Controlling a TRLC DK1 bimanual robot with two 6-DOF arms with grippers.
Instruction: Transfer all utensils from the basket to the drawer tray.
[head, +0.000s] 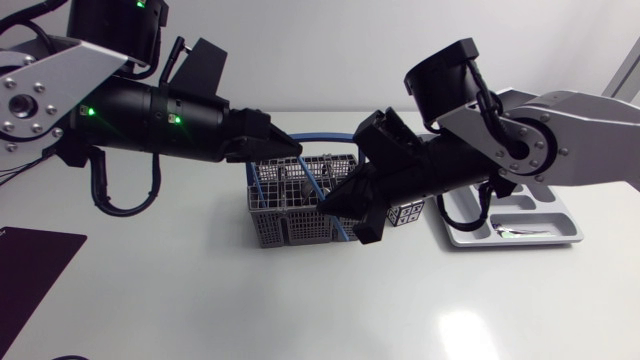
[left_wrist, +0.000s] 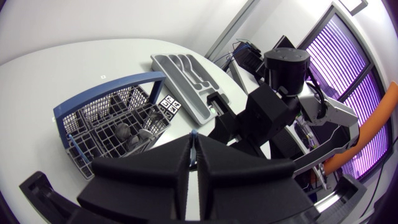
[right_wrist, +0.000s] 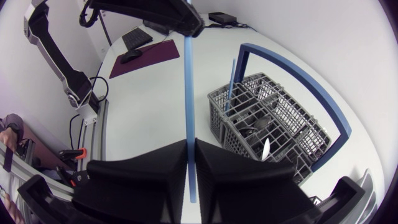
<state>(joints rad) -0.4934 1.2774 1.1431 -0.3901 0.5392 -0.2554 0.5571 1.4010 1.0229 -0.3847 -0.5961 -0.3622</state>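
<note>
A thin blue utensil (right_wrist: 189, 93) runs straight between my two grippers above the table beside the basket. My right gripper (right_wrist: 191, 148) is shut on its lower part. My left gripper (left_wrist: 194, 148) is shut on its other end, where only the blue tip (left_wrist: 194, 134) shows. In the head view the left gripper (head: 290, 150) hangs over the grey wire basket (head: 270, 235) with the blue handle, and the right gripper (head: 335, 200) is at the basket's right side. Another blue stick (right_wrist: 231, 84) and spoons (left_wrist: 124, 130) stand in the basket. The grey drawer tray (head: 560, 238) lies to the right.
A small white block with printed markers (head: 405, 213) sits between basket and tray. A dark mat (head: 40, 250) lies at the table's left front edge. A keyboard (right_wrist: 137, 37) and a mouse (right_wrist: 127, 56) lie near the mat.
</note>
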